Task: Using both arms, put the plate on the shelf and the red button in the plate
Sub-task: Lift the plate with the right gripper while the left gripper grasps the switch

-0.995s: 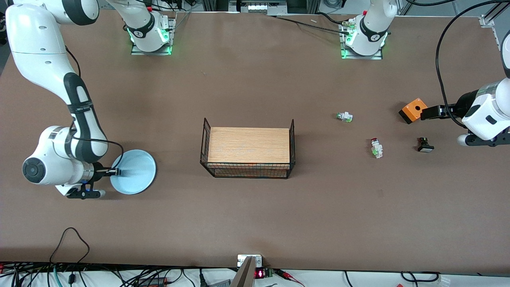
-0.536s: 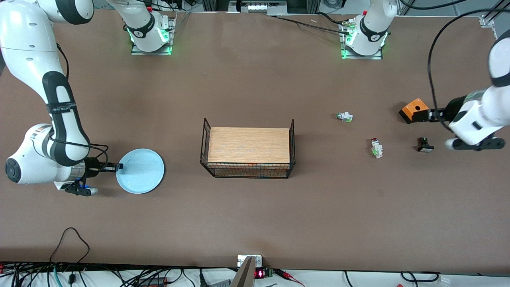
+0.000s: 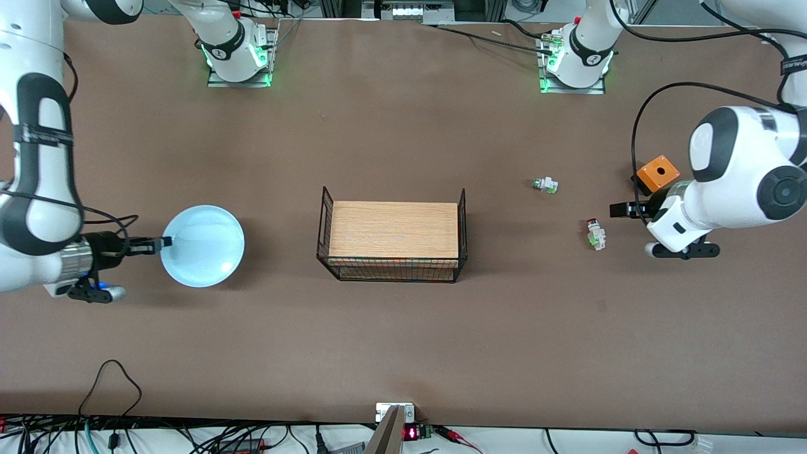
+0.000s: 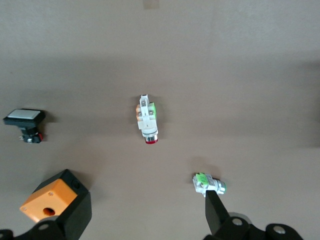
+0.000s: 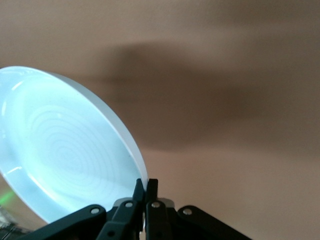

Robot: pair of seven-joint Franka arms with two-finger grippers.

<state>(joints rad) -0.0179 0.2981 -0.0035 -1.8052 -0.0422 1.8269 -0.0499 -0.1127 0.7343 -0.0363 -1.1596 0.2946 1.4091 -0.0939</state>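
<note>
Right gripper pinches plate rim, lifted; left gripper, wide open, empty, must descend onto red button.

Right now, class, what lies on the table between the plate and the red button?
The front view shows the wire basket with its wooden board between the plate and the red button.
</note>
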